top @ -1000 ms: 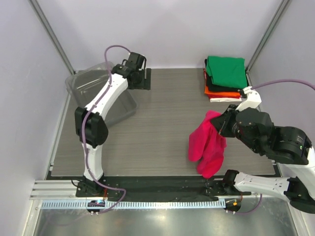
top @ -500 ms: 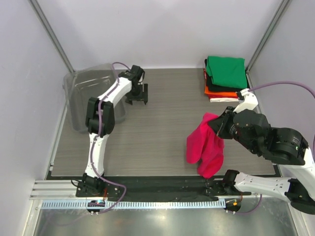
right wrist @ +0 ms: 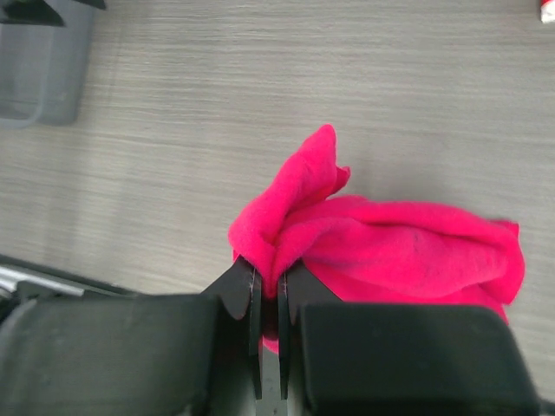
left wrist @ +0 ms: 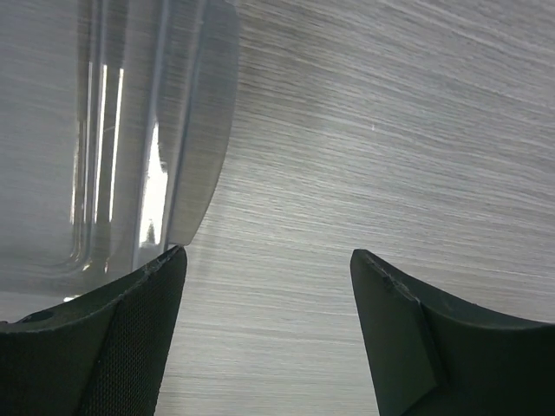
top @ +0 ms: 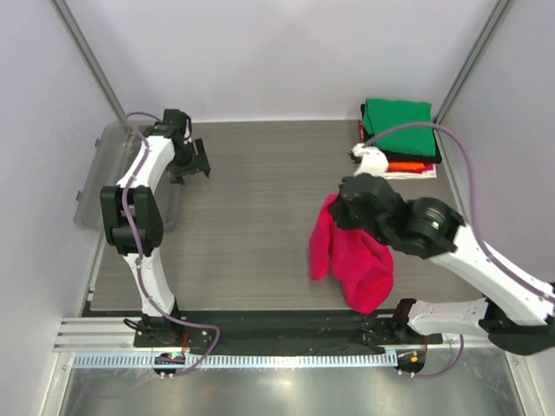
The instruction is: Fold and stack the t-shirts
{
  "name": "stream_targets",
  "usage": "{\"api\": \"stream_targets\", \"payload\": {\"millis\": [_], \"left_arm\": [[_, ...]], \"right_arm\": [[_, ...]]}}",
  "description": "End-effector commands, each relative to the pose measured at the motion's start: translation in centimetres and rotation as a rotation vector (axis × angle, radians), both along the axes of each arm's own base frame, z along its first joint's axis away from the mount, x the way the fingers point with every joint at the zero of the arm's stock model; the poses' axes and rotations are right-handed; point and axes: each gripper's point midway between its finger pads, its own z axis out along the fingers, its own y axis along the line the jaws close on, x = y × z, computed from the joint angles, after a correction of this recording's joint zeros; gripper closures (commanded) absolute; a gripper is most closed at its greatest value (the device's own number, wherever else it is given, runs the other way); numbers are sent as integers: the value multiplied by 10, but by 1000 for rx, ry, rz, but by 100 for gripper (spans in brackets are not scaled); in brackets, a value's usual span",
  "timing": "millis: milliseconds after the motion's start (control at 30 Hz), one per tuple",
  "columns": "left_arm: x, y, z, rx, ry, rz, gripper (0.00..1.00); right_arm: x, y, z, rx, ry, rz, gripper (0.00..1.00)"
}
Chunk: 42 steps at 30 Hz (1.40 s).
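Observation:
My right gripper [right wrist: 269,270] is shut on a bunched fold of the crimson-pink t-shirt [right wrist: 390,247] and holds it above the table; in the top view the shirt [top: 351,260] hangs crumpled right of centre, under the right gripper [top: 340,208]. A folded stack sits at the back right with the green t-shirt [top: 397,126] on top, black, orange [top: 409,165] and white layers showing at its edges. My left gripper [top: 192,162] is open and empty at the back left, its fingers [left wrist: 130,338] spread over bare table, the left one beside the tub's rim.
The clear plastic tub [top: 111,173] lies at the back left edge, its rim [left wrist: 204,130] beside my left finger. Grey wood-grain table [top: 260,199]; walls close on three sides, and a black strip and metal rail run along the near edge.
The left arm swung left with the tub moving toward the left wall. The right arm carried the pink t-shirt left, toward the table's middle.

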Motion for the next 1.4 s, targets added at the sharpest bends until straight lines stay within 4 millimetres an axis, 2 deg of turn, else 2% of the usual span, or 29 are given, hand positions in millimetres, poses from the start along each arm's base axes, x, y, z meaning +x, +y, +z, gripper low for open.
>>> {"api": "stream_targets", "payload": {"millis": [0,33,67,133,167,233,267,333,367,400,433,467,500,533,567,600,633,667,700,767,800,867,933,1033,1067,1133,1200,1233,1367], "left_arm": [[-6,18,27,19,-51,42,22],[-6,11,39,-13,-77,41,21],[-8,4,60,-52,-126,32,21],[-10,-3,87,-95,-183,27,21],[-14,-3,105,-100,-223,24,20],[-17,-5,127,-105,-266,11,20],[-23,-6,134,-108,-268,-5,21],[-33,-5,159,-101,-319,-21,21],[-39,-3,166,-90,-332,-27,21],[-48,-3,182,-89,-372,-34,21],[-54,-3,184,-90,-377,-35,21],[-57,-4,190,-93,-400,-37,21],[-63,-7,196,-113,-420,-37,21],[-72,-8,199,-125,-442,-38,20],[-78,-11,200,-142,-447,-39,20],[-84,-17,199,-180,-441,-41,20],[-95,-20,197,-198,-436,-41,20],[-101,-22,194,-214,-431,-42,20],[-110,-26,179,-235,-393,-40,20],[-124,-29,181,-262,-428,-36,20],[-134,-29,163,-264,-391,-28,20],[-148,-29,159,-270,-402,-27,20],[-162,-30,138,-273,-353,-26,20],[-181,-30,121,-269,-336,-34,20],[-183,-29,117,-262,-339,-41,20],[-192,-30,106,-261,-332,-56,20],[-201,-29,97,-257,-329,-62,20],[-202,-29,96,-256,-338,-65,20],[-207,-28,89,-256,-346,-60,20]], "right_arm": [[33,35,29,29,-82,55,99],[45,54,24,12,-64,87,99],[50,70,47,69,-78,141,99],[64,85,73,86,-116,205,99],[70,105,111,151,-164,264,99],[75,111,148,184,-222,309,99],[73,112,193,258,-304,327,99],[69,96,212,275,-330,326,99],[69,91,207,258,-320,317,99],[58,64,214,247,-344,268,99],[59,52,203,217,-335,228,99],[66,45,147,111,-232,186,99],[51,14,146,121,-258,122,99],[60,-12,130,112,-251,-3,78],[67,-28,71,18,-150,-88,38],[66,-50,45,-26,-102,-167,11],[59,-76,31,-41,-85,-249,1],[61,-102,-12,-75,11,-359,0],[57,-112,-28,-84,48,-387,0],[50,-117,-57,-72,125,-402,0],[49,-112,-62,-59,141,-382,0],[41,-92,-69,15,195,-297,0],[36,-72,-77,104,207,-222,0],[22,-22,-87,257,254,-65,7],[12,-8,-110,237,311,-32,10],[-17,34,-126,200,343,67,13],[-30,52,-158,94,385,67,13],[-52,70,-169,65,414,116,13],[-80,90,-223,-56,488,132,13]]}}
